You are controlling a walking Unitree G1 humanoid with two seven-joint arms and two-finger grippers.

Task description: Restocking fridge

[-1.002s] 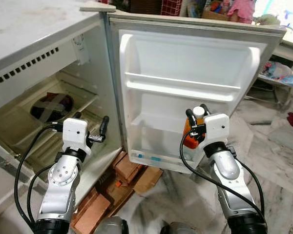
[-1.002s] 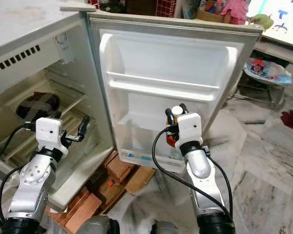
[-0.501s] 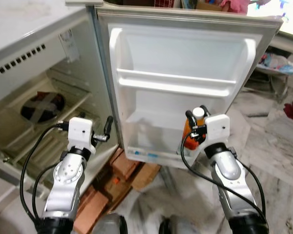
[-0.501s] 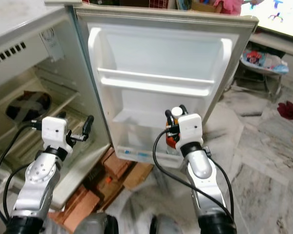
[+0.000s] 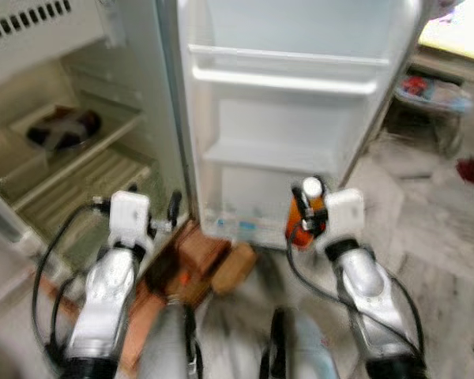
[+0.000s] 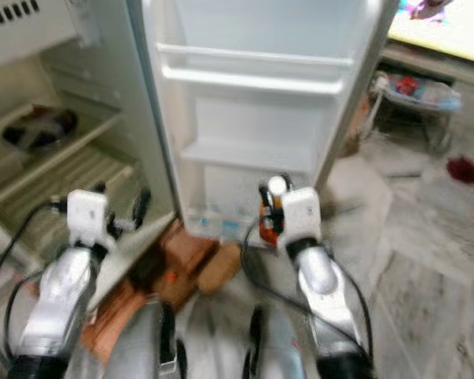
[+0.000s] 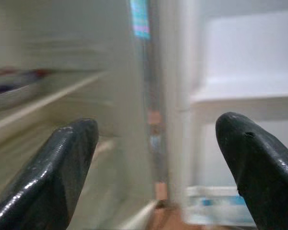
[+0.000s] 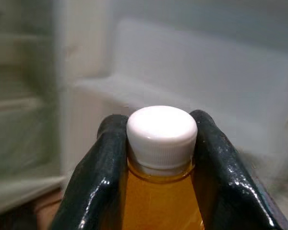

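An open fridge door point(image 5: 300, 118) with white shelves stands over a marble floor point(image 5: 434, 253), all blurred. In front of the door's lowest shelf, the right pincer point(image 8: 158, 139) is clamped on the neck of an orange bottle point(image 8: 161, 201). Its white cap point(image 8: 162, 132) shows clearly from the wrist. The left pincer point(image 7: 153, 158) hangs apart beside the door's hinge edge.

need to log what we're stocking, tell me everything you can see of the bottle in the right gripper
The bottle looks like clear plastic filled with orange liquid and has a ribbed white screw cap that is closed. It stands upright, held by the right gripper, whose two black fingers press against its neck on either side just below the cap. It is held in the air in front of the lower part of the open fridge door, not yet on a door shelf. The head views are blurred, so no label can be made out.
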